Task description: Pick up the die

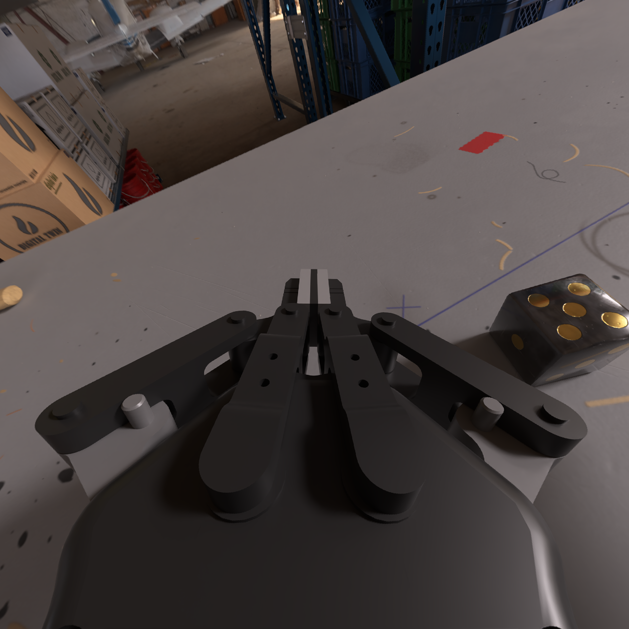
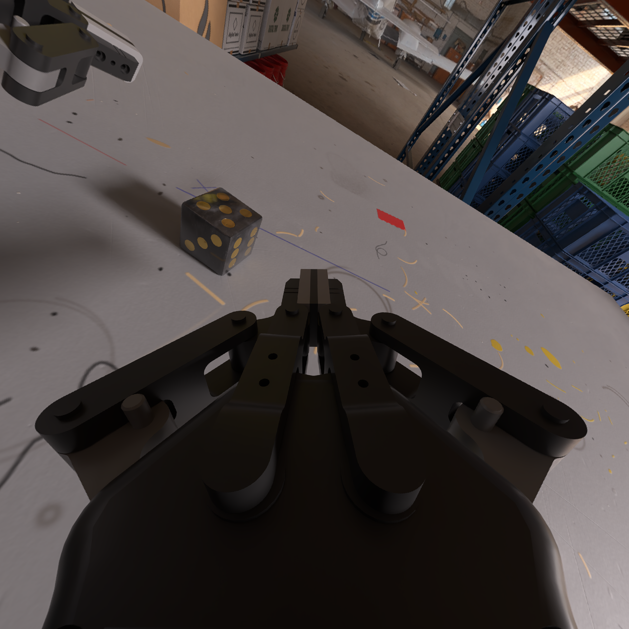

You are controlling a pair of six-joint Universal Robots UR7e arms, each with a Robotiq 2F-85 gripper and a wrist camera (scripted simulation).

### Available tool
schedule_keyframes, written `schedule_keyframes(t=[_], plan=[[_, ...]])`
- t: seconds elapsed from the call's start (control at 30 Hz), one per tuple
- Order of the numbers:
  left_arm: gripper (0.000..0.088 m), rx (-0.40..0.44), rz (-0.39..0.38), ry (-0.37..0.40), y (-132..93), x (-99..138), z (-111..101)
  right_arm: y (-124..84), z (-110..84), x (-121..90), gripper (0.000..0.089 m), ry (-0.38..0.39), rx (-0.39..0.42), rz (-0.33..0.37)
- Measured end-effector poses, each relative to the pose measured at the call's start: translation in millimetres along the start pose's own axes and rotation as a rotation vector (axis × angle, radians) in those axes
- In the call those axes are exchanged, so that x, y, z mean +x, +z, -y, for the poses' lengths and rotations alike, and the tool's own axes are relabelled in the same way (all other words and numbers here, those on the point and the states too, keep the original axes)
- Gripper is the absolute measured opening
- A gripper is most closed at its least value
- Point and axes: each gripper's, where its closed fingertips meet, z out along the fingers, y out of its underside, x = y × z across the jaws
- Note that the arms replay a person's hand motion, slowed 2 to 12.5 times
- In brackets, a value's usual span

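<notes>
A black die with gold pips [image 1: 561, 328] rests on the grey table, to the right of my left gripper [image 1: 313, 272] and apart from it. The left gripper is shut and empty, held a little above the table. In the right wrist view the die [image 2: 220, 229] sits ahead and to the left of my right gripper [image 2: 313, 272], which is also shut and empty. The left gripper [image 2: 112, 58] shows at the top left of that view, beyond the die.
A wooden peg [image 1: 10, 296] lies at the table's left edge. A red patch [image 1: 480, 142] [image 2: 390, 218] marks the table [image 1: 306, 211] beyond the die. Cardboard boxes [image 1: 37, 190], blue racking [image 2: 503, 102] and crates [image 2: 585, 211] stand past the table's far edge.
</notes>
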Motion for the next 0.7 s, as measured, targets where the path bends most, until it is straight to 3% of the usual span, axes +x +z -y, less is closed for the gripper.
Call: schedule_keyframes(t=[0.3,0.7], plan=[[0.0000,0.042,0.028,0.070,-4.8,4.2,5.4,-0.6,0.7,0.7,0.0000,0.015,0.007,0.004],[0.0000,0.001,0.007,0.103,0.2,9.7,-0.1,1.8,1.5,-1.0,0.0000,0.012,0.008,0.019]])
